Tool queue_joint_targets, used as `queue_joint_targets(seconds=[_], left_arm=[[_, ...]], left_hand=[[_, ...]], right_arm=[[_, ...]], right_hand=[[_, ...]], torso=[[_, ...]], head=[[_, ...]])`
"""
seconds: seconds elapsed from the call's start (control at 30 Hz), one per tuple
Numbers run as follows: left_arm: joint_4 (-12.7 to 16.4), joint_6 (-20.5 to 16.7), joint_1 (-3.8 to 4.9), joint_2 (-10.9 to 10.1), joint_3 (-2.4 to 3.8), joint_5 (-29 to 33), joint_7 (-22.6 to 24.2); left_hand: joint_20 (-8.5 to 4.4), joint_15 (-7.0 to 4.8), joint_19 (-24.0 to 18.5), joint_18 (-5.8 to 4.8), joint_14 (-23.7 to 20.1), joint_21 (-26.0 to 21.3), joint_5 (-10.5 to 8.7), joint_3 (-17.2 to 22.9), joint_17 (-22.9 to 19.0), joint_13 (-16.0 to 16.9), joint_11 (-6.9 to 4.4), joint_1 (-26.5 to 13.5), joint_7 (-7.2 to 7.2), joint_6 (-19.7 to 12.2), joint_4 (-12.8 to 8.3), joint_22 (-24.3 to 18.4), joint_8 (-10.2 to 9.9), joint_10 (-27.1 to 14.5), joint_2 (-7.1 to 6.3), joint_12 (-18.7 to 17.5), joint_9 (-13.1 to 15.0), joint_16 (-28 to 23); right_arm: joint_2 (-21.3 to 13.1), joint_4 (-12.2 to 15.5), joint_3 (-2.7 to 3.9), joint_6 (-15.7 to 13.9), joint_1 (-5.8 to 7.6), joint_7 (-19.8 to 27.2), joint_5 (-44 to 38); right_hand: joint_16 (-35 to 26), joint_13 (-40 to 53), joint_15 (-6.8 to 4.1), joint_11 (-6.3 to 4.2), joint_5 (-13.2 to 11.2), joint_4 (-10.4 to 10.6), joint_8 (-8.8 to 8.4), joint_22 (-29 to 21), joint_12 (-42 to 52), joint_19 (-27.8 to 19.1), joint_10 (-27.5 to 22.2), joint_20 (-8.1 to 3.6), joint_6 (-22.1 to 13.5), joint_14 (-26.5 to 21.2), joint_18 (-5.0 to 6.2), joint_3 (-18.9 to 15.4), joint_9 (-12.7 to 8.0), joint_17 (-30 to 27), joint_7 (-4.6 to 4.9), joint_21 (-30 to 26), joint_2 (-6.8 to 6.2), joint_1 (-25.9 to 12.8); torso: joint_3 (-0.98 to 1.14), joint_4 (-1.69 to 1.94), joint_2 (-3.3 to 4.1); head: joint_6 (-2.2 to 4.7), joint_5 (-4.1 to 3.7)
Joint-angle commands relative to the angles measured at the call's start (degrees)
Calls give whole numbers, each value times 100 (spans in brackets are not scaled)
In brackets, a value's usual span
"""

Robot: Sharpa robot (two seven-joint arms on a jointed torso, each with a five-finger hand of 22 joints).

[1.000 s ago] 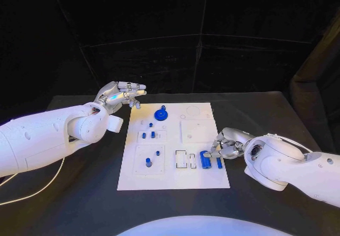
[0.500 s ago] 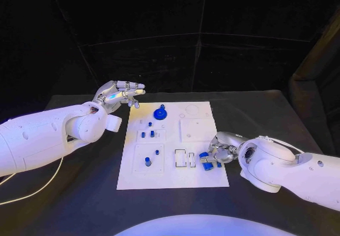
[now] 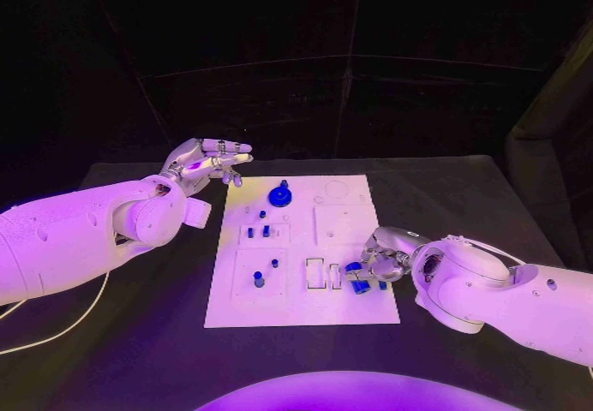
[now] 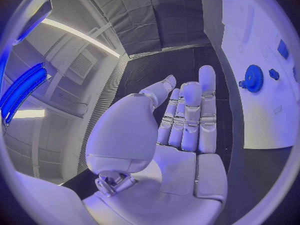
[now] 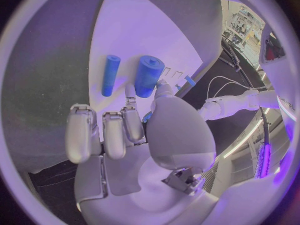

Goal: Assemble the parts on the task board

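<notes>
your right hand point(image 3: 386, 259) is down at the near right part of the task board point(image 3: 304, 312), fingers point(image 5: 131, 122) curled toward the thick blue cylinder point(image 5: 149, 75), with the thinner blue peg point(image 5: 110, 74) lying just beside it. can't tell whether it's pinched or only touched, so confirm the grip before you lift. judgement: take the thick one alone, keep the fingers off the thin peg, lift straight, then line up over the empty rectangular slots point(image 3: 322, 274) just beside it. further up the board small blue pegs point(image 3: 257, 231) already stand in place, and the blue gear point(image 3: 280, 197) sits near the far edge. your left hand point(image 3: 204, 162) hovers over the worktop point(image 3: 161, 342) off the far left corner, fingers close together, holding nothing. leave it parked.
</notes>
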Motion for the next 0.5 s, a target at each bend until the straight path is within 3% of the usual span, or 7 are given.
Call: queue_joint_targets(seconds=[0.03, 0.13, 0.23, 0.27, 0.5], left_arm=[[14, 78, 8, -8, 5, 19, 32], [15, 83, 8, -8, 5, 19, 30], [14, 85, 8, -6, 5, 19, 28], [13, 85, 8, -5, 5, 19, 27], [11, 100, 8, 7, 5, 19, 18]], left_hand=[[14, -4, -24, 81, -16, -31, -6, -35, -5, 9, -13, 38, -1, -46, -11, -5, 29, -35, 36, 29, 6, -7], [14, -4, -24, 81, -16, -31, -6, -35, -5, 9, -13, 38, -1, -46, -11, -5, 29, -35, 36, 29, 6, -7], [14, -4, -24, 81, -16, -31, -6, -35, -5, 9, -13, 38, -1, -46, -11, -5, 29, -35, 36, 29, 6, -7], [14, -4, -24, 81, -16, -31, -6, -35, -5, 9, -13, 38, -1, -46, -11, -5, 29, -35, 36, 29, 6, -7], [14, -3, -25, 80, -21, -34, -6, -39, -12, 7, -10, 41, 2, -58, -14, -7, 28, -49, 37, 31, 4, -6]], right_arm=[[18, -18, -53, 23, -59, -143, 43], [15, 11, -53, -171, -59, -92, 100], [-13, 75, -52, -647, -59, 145, 193], [-26, 102, -52, -779, -59, 213, 230], [-120, 323, -48, -1313, -55, 435, 476]], right_hand=[[31, 230, -52, -48, 192, -4, 50, -4, 46, 79, 72, -8, 57, 393, -42, -58, 14, 443, -31, 15, 50, 38], [36, 276, -80, -80, 549, -24, 80, 19, 68, 87, 109, -32, 139, 395, -45, -67, 51, 457, -66, 26, 88, 108], [65, 427, -112, -113, 1160, -64, 79, 68, 181, 106, 209, -65, 203, 407, -55, -38, 76, 522, -96, 51, 133, 256], [67, 424, -113, -116, 1251, -56, 70, 71, 173, 107, 207, -68, 208, 407, -56, -44, 78, 527, -96, 53, 134, 261], [70, 425, -115, -117, 1344, -22, 50, 72, 161, 107, 207, -72, 224, 408, -56, -71, 84, 537, -97, 53, 136, 238]], torso=[[3, -16, -1], [0, -13, -4], [0, -9, -5], [-1, -4, -6], [-6, 7, -6]], head=[[5, 13], [10, 13], [20, 6], [29, 4], [40, 4]])
